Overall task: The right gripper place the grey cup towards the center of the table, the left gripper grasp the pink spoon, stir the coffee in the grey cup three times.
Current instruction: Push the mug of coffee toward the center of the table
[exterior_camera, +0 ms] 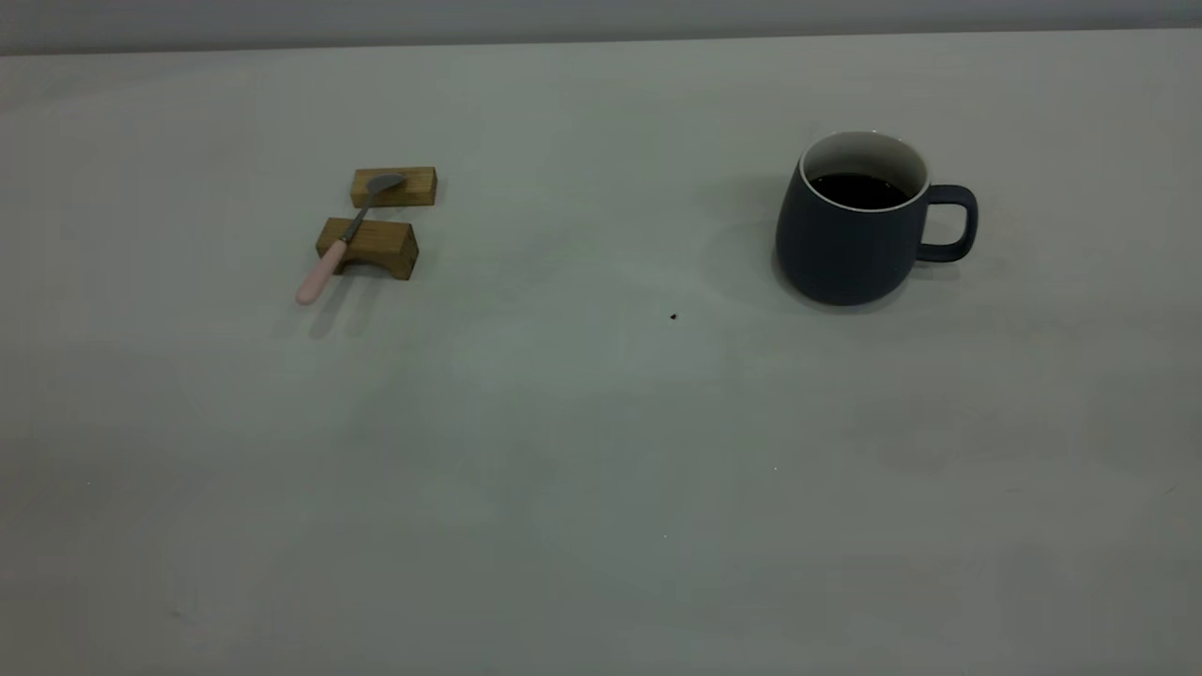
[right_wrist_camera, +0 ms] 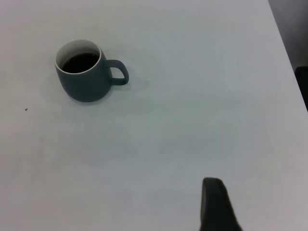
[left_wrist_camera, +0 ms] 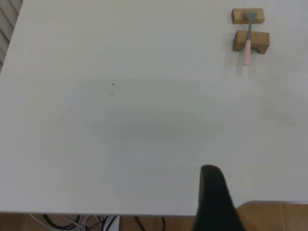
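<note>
The grey cup [exterior_camera: 850, 230] stands upright on the right side of the table [exterior_camera: 601, 451], its handle pointing right, with dark coffee [exterior_camera: 857, 191] inside. The right wrist view shows the cup [right_wrist_camera: 84, 77] far from my right gripper [right_wrist_camera: 214, 202], which is only a dark shape. The pink spoon [exterior_camera: 343, 239] lies across two wooden blocks at the left, bowl on the far block and pink handle jutting toward the front. In the left wrist view the spoon [left_wrist_camera: 248, 38] is far from my left gripper [left_wrist_camera: 214, 197], a dark shape over the table's edge. Neither arm shows in the exterior view.
Two brown wooden blocks [exterior_camera: 394, 187] [exterior_camera: 371, 246] carry the spoon. A tiny dark speck [exterior_camera: 673, 316] marks the table near its middle. Past the table's edge the left wrist view shows cables [left_wrist_camera: 77, 222] and wooden floor [left_wrist_camera: 274, 216].
</note>
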